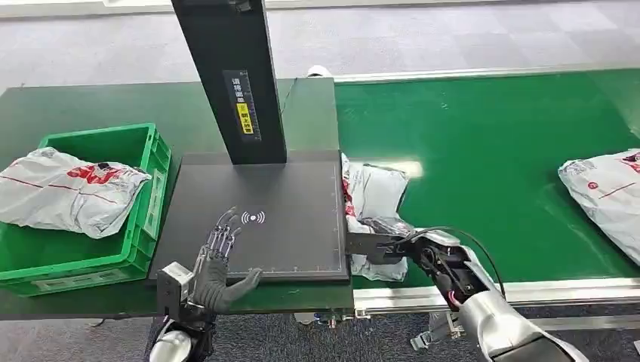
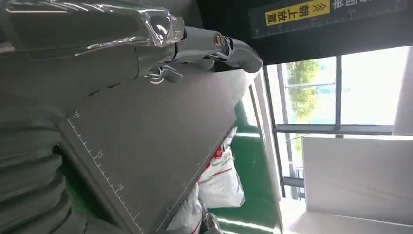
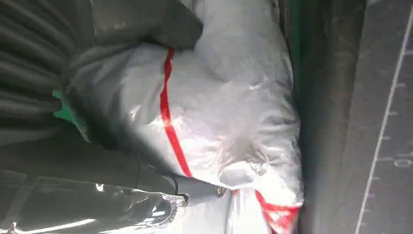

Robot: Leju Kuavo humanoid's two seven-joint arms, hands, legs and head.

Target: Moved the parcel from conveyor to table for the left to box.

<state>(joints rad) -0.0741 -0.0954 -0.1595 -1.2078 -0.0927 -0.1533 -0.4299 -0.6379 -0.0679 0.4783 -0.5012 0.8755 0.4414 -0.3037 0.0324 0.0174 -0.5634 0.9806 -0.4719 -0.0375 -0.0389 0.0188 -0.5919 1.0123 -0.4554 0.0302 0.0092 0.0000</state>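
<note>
A white parcel (image 1: 372,197) with red print lies on the green conveyor (image 1: 490,158), tight against the right edge of the dark scale plate (image 1: 287,196). My right hand (image 1: 386,243) is on its near end. In the right wrist view the parcel (image 3: 224,117) sits between the thumb and the fingers (image 3: 195,187), which grip it. My left hand (image 1: 216,258) hovers over the plate's near left part with its fingers spread and nothing in it. The left wrist view shows its fingers (image 2: 204,44) above the plate (image 2: 146,141), with the parcel (image 2: 221,180) beyond the plate's edge.
A green crate (image 1: 147,154) at the left holds another white parcel (image 1: 68,188). A black post (image 1: 230,75) with a yellow label rises behind the plate. A further parcel (image 1: 607,197) lies on the conveyor at the far right. A metal rail (image 1: 528,290) borders the conveyor's near side.
</note>
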